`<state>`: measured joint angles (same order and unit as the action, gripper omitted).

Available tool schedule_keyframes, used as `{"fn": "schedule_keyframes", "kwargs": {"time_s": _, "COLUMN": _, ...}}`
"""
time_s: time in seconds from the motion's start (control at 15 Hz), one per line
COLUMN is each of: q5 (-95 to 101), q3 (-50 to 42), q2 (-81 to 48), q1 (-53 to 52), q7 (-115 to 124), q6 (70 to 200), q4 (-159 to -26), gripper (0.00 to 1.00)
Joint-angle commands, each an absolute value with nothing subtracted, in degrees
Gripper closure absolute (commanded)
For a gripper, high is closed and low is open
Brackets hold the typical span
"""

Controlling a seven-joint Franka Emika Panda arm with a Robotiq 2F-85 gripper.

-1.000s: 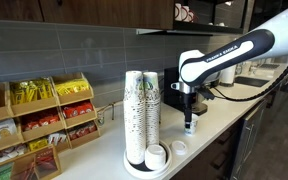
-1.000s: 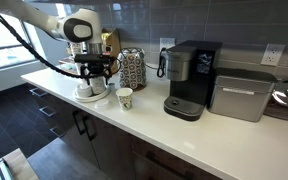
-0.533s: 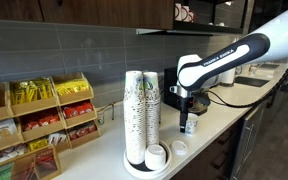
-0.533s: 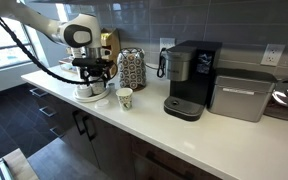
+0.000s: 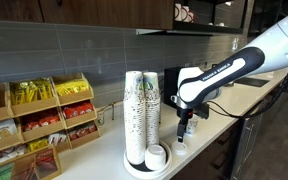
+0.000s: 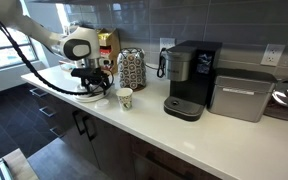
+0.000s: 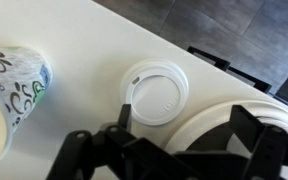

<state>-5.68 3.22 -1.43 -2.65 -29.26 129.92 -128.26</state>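
a flat round white plastic cup lid (image 7: 156, 93) lies loose on the white counter (image 7: 64, 30), directly under the claw (image 7: 174, 150) and just ahead of its dark fingers (image 7: 124, 112), which stand spread wide with nothing between them. it looks feather-light, thin and springy, slick on the smooth top, so it would likely skid or buckle; the raised rim seems the only place to pinch. just beside the claw sits a round white tray (image 7: 224, 115) carrying tall stacks of patterned paper cups (image 5: 141, 112). a single patterned paper cup (image 7: 9, 90) stands near on the far side, and a black coffee machine (image 6: 189, 78) is well apart.
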Motion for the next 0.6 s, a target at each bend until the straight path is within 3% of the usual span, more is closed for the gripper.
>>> {"fn": "schedule_keyframes", "kwargs": {"time_s": 0.0, "q5": -5.82, "q3": 3.50, "q2": -2.22, "q1": -2.81, "q7": -28.31, "q6": 134.39, "q4": -130.95, "gripper": 0.00}}
{"fn": "schedule_keyframes", "kwargs": {"time_s": 0.53, "q5": -5.61, "q3": 3.58, "q2": -2.84, "q1": -2.49, "q7": -29.19, "q6": 133.97, "q4": -129.87, "gripper": 0.00}}
